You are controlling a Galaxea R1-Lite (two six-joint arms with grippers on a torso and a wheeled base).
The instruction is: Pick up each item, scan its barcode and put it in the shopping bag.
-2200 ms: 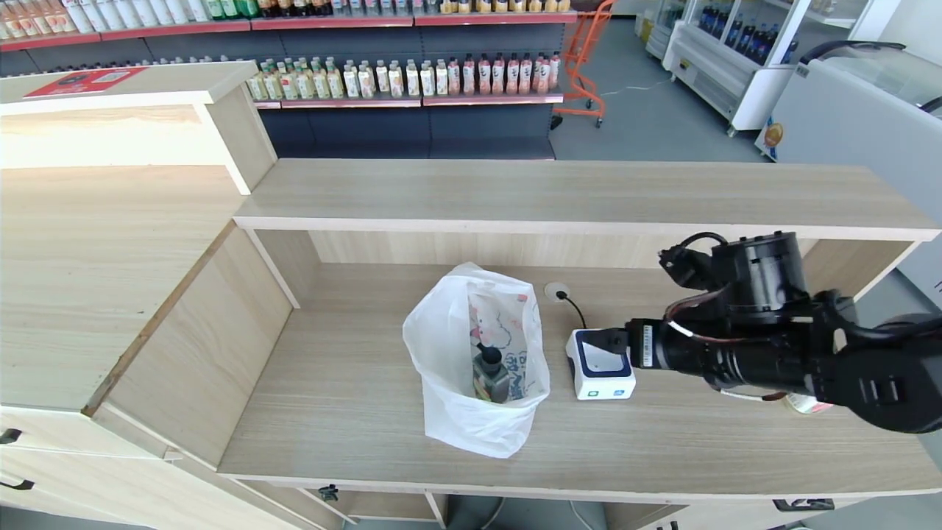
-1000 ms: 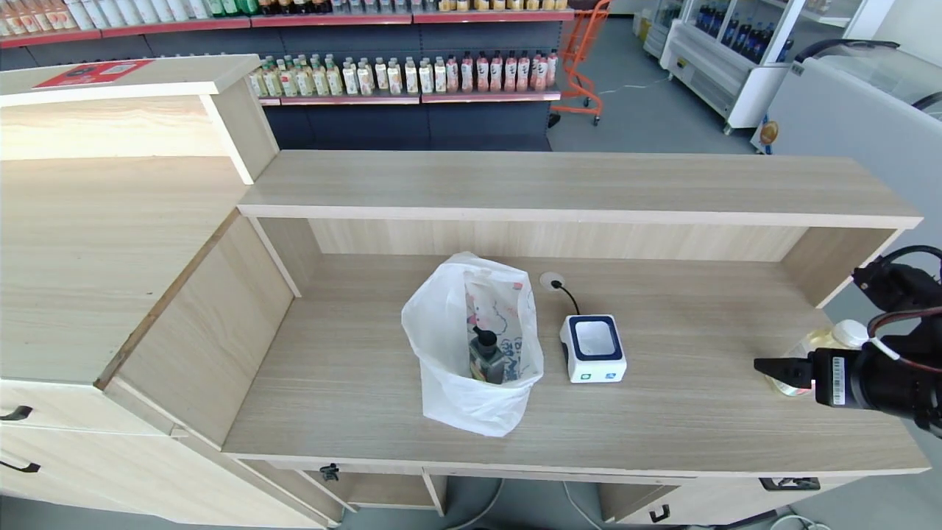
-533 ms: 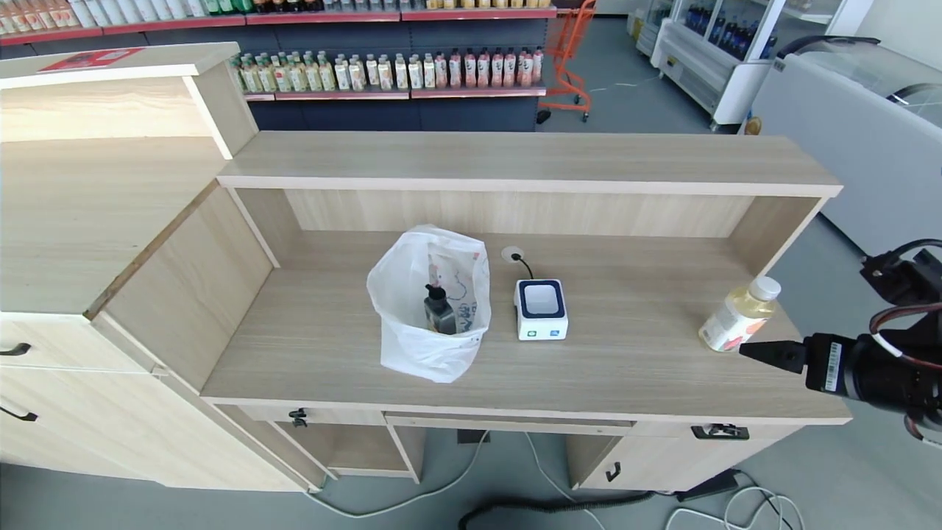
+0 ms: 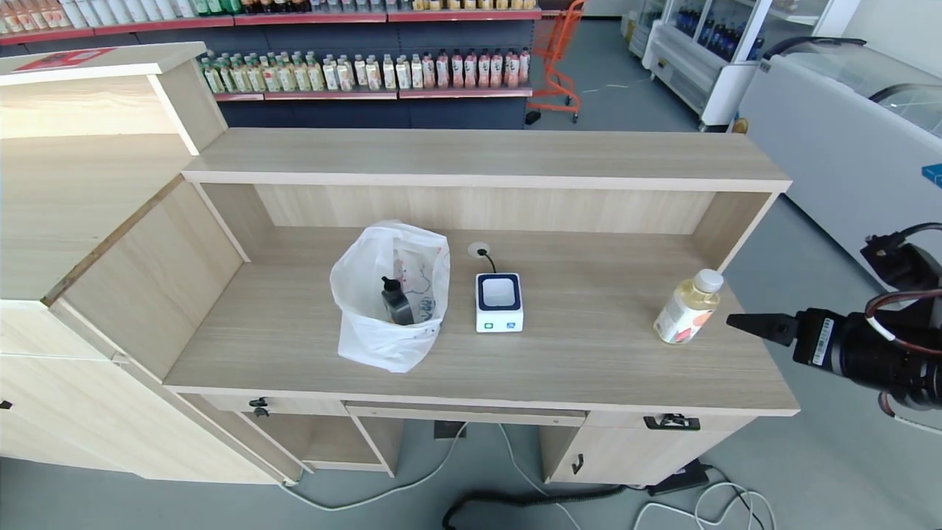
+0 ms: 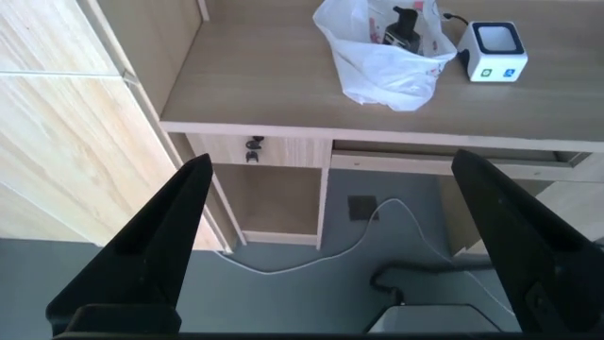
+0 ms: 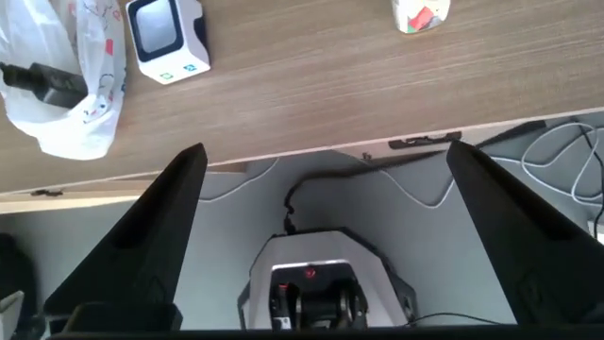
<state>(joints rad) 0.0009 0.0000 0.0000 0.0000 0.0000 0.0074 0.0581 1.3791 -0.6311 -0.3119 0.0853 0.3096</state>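
Bottle [image 4: 688, 308] is standing on the desk [image 4: 589, 353], probably unscanned; other items are sitting in the shopping bag [image 4: 386, 302].
You are holding right fingers [image 6: 142, 255] and left fingers [image 5: 151, 246] wide open, empty, the right near the bottle.

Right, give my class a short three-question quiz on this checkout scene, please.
1. Which stands on the counter between the shopping bag and the yellowish bottle? A scanner, B basket, C scales.
2. True or false: the right gripper has open fingers and holds nothing.
3. Fill in: the dark pump bottle sits inside the ____.
Key: 1 A; 2 true; 3 shopping bag.
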